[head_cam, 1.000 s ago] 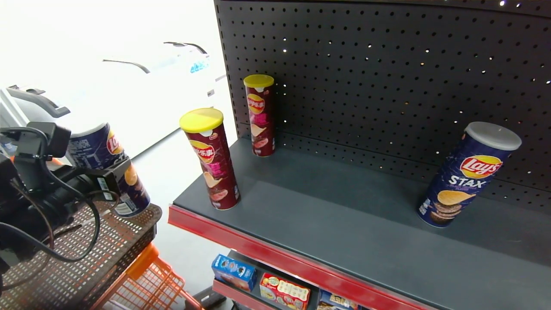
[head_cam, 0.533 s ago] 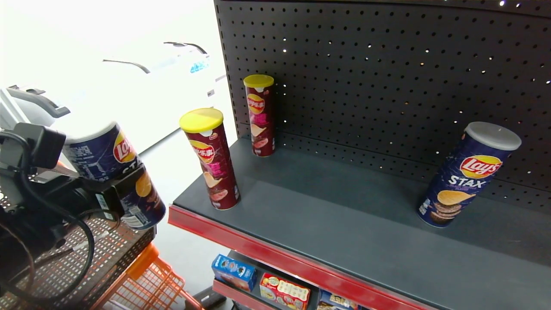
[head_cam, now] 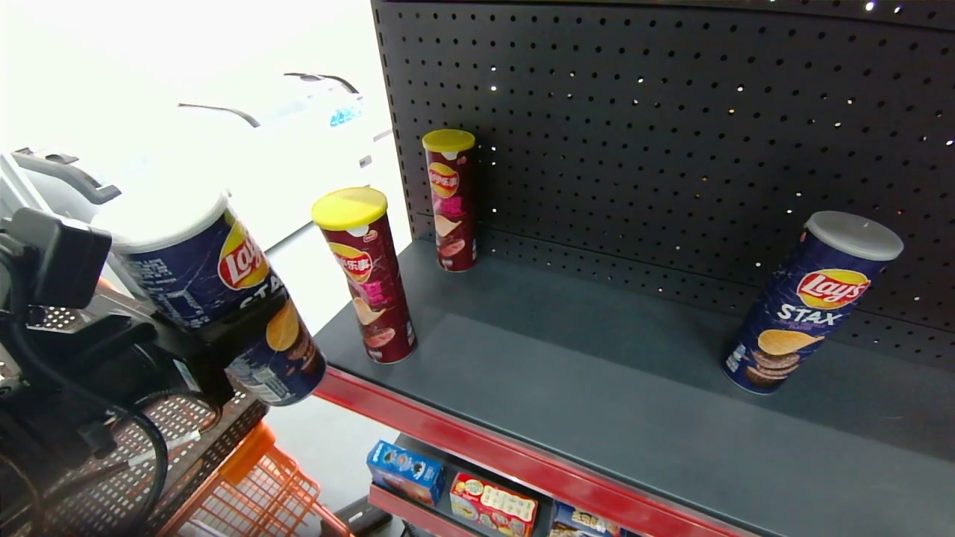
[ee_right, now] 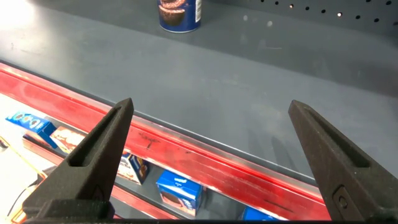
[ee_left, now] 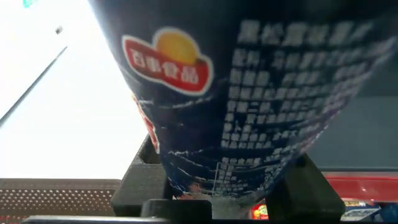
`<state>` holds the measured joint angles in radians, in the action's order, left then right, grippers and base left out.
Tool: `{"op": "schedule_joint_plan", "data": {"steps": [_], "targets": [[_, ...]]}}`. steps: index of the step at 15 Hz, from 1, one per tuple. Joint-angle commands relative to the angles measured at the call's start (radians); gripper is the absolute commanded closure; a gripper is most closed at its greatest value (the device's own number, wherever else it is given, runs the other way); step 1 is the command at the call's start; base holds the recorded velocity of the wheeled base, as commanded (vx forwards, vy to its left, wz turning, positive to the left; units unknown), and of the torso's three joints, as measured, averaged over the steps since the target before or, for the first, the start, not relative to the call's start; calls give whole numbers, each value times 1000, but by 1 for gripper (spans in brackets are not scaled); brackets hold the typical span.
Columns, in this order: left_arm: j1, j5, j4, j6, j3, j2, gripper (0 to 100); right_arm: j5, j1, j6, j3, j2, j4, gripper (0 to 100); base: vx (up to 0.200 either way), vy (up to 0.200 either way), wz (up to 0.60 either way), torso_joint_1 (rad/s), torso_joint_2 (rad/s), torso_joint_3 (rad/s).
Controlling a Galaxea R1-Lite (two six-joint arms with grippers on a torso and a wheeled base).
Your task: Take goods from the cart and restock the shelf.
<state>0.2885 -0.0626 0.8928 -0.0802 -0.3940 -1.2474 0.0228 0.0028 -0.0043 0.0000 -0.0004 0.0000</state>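
Observation:
My left gripper [head_cam: 224,328] is shut on a dark blue chip can [head_cam: 216,291] with a white lid, held tilted in the air just left of the shelf's [head_cam: 567,373] front left corner, above the cart [head_cam: 149,462]. The left wrist view has that blue chip can [ee_left: 249,106] close up between the fingers. Two maroon chip cans with yellow lids [head_cam: 365,276] [head_cam: 450,200] stand at the shelf's left end. Another blue chip can [head_cam: 809,302] stands at the back right, and its base [ee_right: 179,15] appears in the right wrist view. My right gripper [ee_right: 217,168] hangs open over the shelf's red front edge [ee_right: 186,155].
A black pegboard wall [head_cam: 671,134] backs the shelf. Small boxed goods [head_cam: 492,503] sit on the lower shelf. The cart's mesh top and orange basket [head_cam: 254,492] lie below my left arm. Bare shelf stretches between the maroon cans and the blue can.
My left gripper has carried the blue chip can up and to the right, from over the cart toward the shelf's front left corner. The cans on the shelf have not moved.

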Motion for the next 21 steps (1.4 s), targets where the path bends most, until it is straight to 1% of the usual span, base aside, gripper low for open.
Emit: {"op": "schedule_joint_plan", "data": {"steps": [1,2,3,4,5,6,9,12,13,15,16,17,18,21], "targets": [[24,0,-17,0,-5,17,100,0,0,0,0,0,0,0,0,0,0,0,0,0],[64,0,-61,0,-14,26,100,0,0,0,-2,0,0,0,0,0,0,0,0,0],[72,-2,-83,0,-22,26,100,0,0,0,0,0,0,0,0,0,0,0,0,0],[86,-3,-87,0,-23,26,100,0,0,0,0,0,0,0,0,0,0,0,0,0],[120,0,-87,0,-31,25,100,0,0,0,0,0,0,0,0,0,0,0,0,0],[129,1,-87,0,-35,25,100,0,0,0,0,0,0,0,0,0,0,0,0,0],[215,-2,-89,0,-37,10,100,0,0,0,-2,0,0,0,0,0,0,0,0,0],[267,-6,-83,5,-43,-29,100,0,0,0,0,0,0,0,0,0,0,0,0,0],[293,-8,-83,8,-49,-44,100,0,0,0,0,0,0,0,0,0,0,0,0,0],[302,-8,-80,10,-62,-70,100,0,0,0,0,0,0,0,0,0,0,0,0,0],[314,-39,-80,11,-72,-86,100,0,0,0,-2,0,0,0,0,0,0,0,0,0],[314,-80,-78,22,-78,-95,100,0,0,0,0,0,0,0,0,0,0,0,0,0],[313,-100,-80,25,-81,-98,100,0,0,0,0,0,0,0,0,0,0,0,0,0],[316,-111,-80,22,-81,-106,100,0,0,0,0,0,0,0,0,0,0,0,0,0]]}}
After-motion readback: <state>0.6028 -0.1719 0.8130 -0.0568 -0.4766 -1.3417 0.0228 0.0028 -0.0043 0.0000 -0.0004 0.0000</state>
